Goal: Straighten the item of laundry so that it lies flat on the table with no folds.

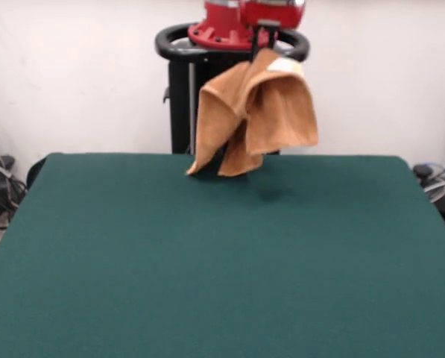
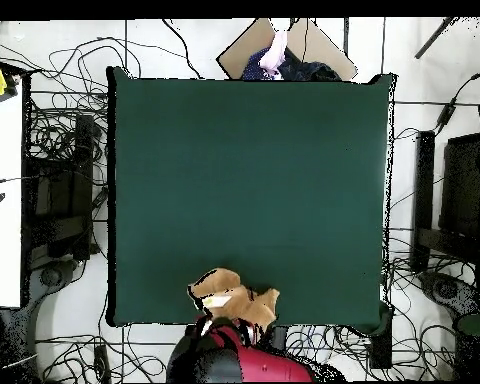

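Gripper [image 1: 267, 33] clenched on towel [image 1: 256, 112], pinching one upper edge. Towel hangs bunched directly beneath, long axis vertical, lowest corner near or touching table [image 1: 207, 261] at robot-side edge. Judgement: spreading requires dragging away from pedestal.

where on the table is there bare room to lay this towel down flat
Nearly all of the table is bare, from the front edge back. The only crowded spot is the far edge by the pedestal, where the towel hangs from the end effector.

One towel [image 1: 256, 112], one green table [image 1: 207, 261], and one red arm [image 1: 252, 15].
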### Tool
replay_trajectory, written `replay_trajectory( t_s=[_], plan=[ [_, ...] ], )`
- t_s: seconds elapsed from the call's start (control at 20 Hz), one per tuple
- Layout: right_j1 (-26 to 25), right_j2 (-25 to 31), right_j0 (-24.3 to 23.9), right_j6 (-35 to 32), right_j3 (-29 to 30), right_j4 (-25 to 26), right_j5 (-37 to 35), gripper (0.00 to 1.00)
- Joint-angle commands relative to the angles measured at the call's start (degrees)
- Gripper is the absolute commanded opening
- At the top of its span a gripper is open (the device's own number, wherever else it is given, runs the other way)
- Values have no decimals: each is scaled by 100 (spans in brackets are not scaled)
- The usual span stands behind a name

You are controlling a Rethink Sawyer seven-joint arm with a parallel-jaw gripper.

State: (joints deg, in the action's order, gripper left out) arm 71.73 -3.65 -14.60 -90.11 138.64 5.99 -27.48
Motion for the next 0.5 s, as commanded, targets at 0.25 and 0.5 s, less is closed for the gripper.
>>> replay_trajectory(
  t_s=[0.25, 0.5],
  plan=[
    [1434, 404, -221, 1402, 77, -337, -2548, 0],
    [-372, 1238, -941, 1654, -84, -275, -689, 0]
  ],
)
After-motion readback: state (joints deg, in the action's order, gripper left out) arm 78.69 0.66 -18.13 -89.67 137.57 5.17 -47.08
